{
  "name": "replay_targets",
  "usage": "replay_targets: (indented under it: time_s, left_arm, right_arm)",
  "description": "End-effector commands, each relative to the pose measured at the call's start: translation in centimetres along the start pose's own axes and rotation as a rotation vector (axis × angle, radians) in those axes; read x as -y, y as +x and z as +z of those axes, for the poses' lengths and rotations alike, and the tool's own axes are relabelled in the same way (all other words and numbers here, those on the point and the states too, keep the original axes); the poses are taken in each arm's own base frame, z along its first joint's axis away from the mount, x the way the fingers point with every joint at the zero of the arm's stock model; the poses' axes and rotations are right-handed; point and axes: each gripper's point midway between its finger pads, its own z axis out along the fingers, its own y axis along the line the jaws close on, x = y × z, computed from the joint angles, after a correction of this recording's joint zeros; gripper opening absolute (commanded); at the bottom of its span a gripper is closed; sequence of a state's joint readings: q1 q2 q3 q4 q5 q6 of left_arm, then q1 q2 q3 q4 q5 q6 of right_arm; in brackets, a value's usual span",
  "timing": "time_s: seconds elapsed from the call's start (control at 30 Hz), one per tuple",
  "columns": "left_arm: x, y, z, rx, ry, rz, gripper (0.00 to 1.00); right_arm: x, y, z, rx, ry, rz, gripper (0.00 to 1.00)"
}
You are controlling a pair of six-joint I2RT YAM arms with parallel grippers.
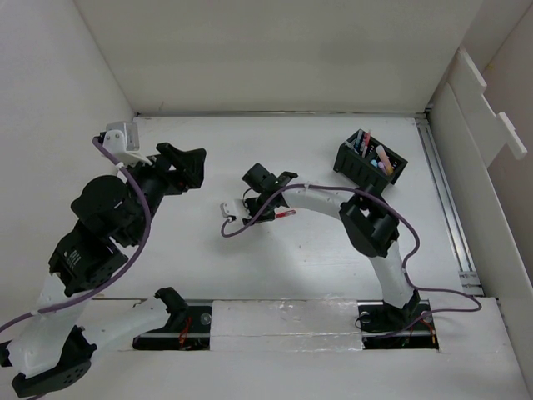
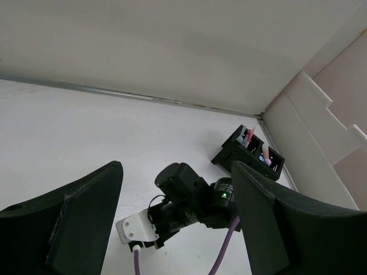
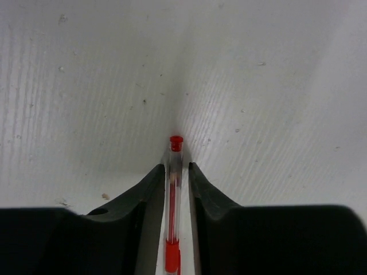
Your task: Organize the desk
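Bases of both arms sit at the near edge of the large flat white matte desk [image 1: 312, 267], which spreads out to the white panel walls [image 1: 283, 50] at the left, far and right sides. The left arm folds up over the near-left part of the desk. The left gripper [image 2: 175, 171] hangs above the left-centre area with its fingers spread wide and nothing between them. The right arm rises from its base at near right, bends at the elbow and extends leftward to the desk centre. The right gripper [image 3: 176, 167] faces the white surface with its fingers closing around a clear-barrelled red pen [image 3: 174, 192]. The barrel lies lengthwise in the narrow gap, not yet gripped by the fingers, and its red end plug projects just beyond the fingertips. Whether the pen touches the desk cannot be determined. Farther back, toward the far-right corner, a small black slotted organizer box [image 1: 371, 162] stands on the desk, well apart from both grippers, with several coloured pens upright in its slots.
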State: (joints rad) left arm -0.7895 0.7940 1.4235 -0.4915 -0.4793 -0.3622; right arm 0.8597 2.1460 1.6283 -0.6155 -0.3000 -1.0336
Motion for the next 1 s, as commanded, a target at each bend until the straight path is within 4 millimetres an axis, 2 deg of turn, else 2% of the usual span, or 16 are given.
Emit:
replay_targets:
  time_s: [0.0,0.13,0.3,0.33,0.4,0.43,0.5,0.53,0.6,0.63,0.7,0.73,0.77,0.8,0.87,0.97]
  left_arm:
    - [0.1,-1.0,0.2,0.033,-0.006,0.005,0.72]
    - [-0.2,-0.8,0.4,0.033,-0.018,0.01,0.72]
    - [-0.2,-0.2,0.7,0.024,-0.021,0.011,0.72]
    - [-0.1,-0.1,0.8,0.021,-0.02,0.012,0.72]
    - [0.1,0.0,1.0,0.019,-0.014,0.008,0.72]
    - [0.2,0.2,1.1,0.013,-0.012,0.012,0.72]
    - [0.3,0.4,1.3,0.006,-0.009,0.012,0.72]
    - [0.4,0.7,1.5,-0.004,-0.007,0.012,0.72]
    - [0.5,1.3,1.8,-0.014,-0.007,0.012,0.72]
    - [0.5,2.2,2.1,-0.031,-0.003,0.011,0.72]
    - [0.5,3.1,2.3,-0.05,0.0,0.004,0.72]
    - [0.8,3.8,2.6,-0.068,0.013,0.0,0.72]
    - [0.8,4.6,2.8,-0.084,0.013,-0.008,0.72]
    - [0.9,4.9,2.8,-0.091,0.018,-0.015,0.72]
    - [1.1,5.9,3.1,-0.11,0.032,-0.025,0.72]
    - [1.4,6.6,3.4,-0.124,0.043,-0.031,0.72]
  right_arm:
    - [-1.5,2.4,1.7,-0.053,-0.096,0.004,0.26]
    - [-1.9,2.1,1.7,-0.01,-0.129,0.011,0.0]
    - [0.3,0.3,-0.7,0.099,-0.059,0.05,0.0]
    - [1.3,-1.3,-2.5,0.147,-0.012,0.053,0.0]
    - [4.5,-1.8,-5.5,0.21,0.116,0.074,0.0]
    - [6.0,-2.9,-8.6,0.257,0.193,0.096,0.0]
    - [8.9,-3.6,-12.6,0.338,0.335,0.106,0.0]
    - [10.4,-2.4,-15.1,0.367,0.401,0.171,0.0]
    - [12.6,-2.6,-20.7,0.466,0.558,0.176,0.0]
    - [13.6,-1.5,-25.0,0.524,0.641,0.232,0.0]
    - [15.5,-0.8,-30.2,0.626,0.802,0.228,0.0]
    - [15.1,0.3,-30.7,0.681,0.804,0.303,0.0]
    - [15.6,2.4,-33.9,0.713,0.888,0.32,0.0]
    - [16.3,2.8,-36.5,0.774,0.966,0.296,0.0]
    - [16.4,6.1,-38.3,0.833,0.995,0.377,0.0]
    - [17.2,8.2,-39.5,0.912,1.012,0.399,0.0]
